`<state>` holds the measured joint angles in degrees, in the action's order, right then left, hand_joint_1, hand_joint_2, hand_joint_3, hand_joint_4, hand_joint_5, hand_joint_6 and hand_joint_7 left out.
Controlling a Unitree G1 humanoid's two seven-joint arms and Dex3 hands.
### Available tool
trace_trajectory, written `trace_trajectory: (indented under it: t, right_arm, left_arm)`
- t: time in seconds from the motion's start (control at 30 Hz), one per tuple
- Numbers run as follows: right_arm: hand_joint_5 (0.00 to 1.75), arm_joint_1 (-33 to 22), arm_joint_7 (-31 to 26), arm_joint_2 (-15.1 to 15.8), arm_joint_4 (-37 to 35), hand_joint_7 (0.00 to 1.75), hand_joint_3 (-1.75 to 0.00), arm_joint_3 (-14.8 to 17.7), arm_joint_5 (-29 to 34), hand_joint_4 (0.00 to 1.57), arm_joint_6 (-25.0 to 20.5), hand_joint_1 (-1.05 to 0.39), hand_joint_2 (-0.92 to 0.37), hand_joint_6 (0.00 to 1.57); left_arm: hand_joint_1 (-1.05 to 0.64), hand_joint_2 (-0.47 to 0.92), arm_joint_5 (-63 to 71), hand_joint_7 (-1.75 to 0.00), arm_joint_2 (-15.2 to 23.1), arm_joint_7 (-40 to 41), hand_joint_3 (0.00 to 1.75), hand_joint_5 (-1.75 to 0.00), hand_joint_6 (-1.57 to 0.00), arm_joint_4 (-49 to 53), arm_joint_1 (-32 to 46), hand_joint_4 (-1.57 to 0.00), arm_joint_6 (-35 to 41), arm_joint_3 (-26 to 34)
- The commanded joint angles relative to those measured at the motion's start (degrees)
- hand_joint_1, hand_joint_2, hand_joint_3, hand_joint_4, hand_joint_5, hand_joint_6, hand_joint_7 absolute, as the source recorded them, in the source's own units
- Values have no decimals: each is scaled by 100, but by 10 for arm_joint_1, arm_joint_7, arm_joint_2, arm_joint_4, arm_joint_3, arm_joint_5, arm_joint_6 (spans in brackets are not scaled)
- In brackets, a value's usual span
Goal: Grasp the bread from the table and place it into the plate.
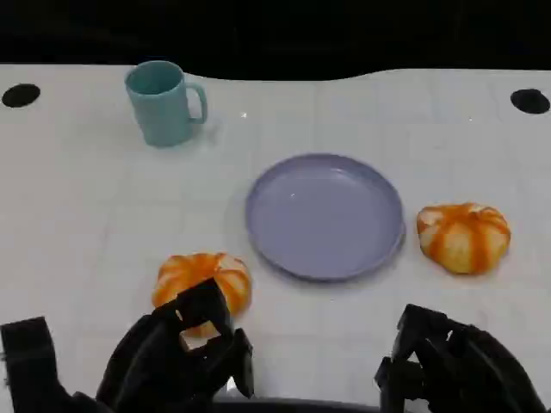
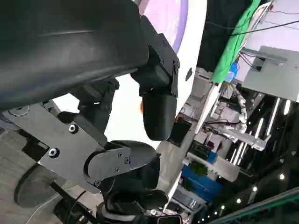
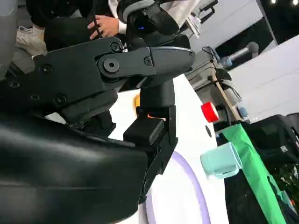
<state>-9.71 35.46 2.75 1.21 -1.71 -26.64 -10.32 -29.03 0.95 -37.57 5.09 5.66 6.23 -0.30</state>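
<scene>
Fingers (image 1: 211,314) of the left hand (image 1: 176,353) reach forward at the near table edge, their tips just at the near side of an orange-and-white bread roll (image 1: 204,280); whether they touch it cannot be told from the head view, and no grasp is visible. In the left wrist view the same fingers (image 2: 159,116) are nearly closed, with nothing between them. Fingers (image 1: 422,331) of the right hand (image 1: 452,366) are curled loosely above the near right part of the white table (image 1: 86,224), holding nothing; the right wrist view shows them (image 3: 154,100) apart and free of any object. Beyond the left hand, the roll lies on the table just beside the near left rim of a round lavender plate (image 1: 325,215), which sits at the centre and carries nothing. A second bread roll (image 1: 463,237), of the same orange-striped kind, lies on the table just right of the plate, apart from the right hand. A pale teal mug (image 1: 164,101) stands upright at the far left, well apart from the plate. A person's hand (image 3: 105,25) appears beyond the table in the right wrist view.
</scene>
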Motion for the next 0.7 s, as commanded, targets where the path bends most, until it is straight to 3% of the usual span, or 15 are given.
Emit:
trace_trajectory:
  t: [0.03,0.7]
  right_arm:
    - [162,-1,0,6,2,137,-23,4,-3,85,0,-70,-92,75]
    - [162,0,1,6,3,137,-23,3,-3,85,-1,-70,-92,75]
  left_arm:
    - [-31,46,3,-175,6,-1,81,-175,-56,0,2,-78,-1,4]
    - [-32,46,5,-175,7,-3,81,-175,-57,0,2,-78,-3,3]
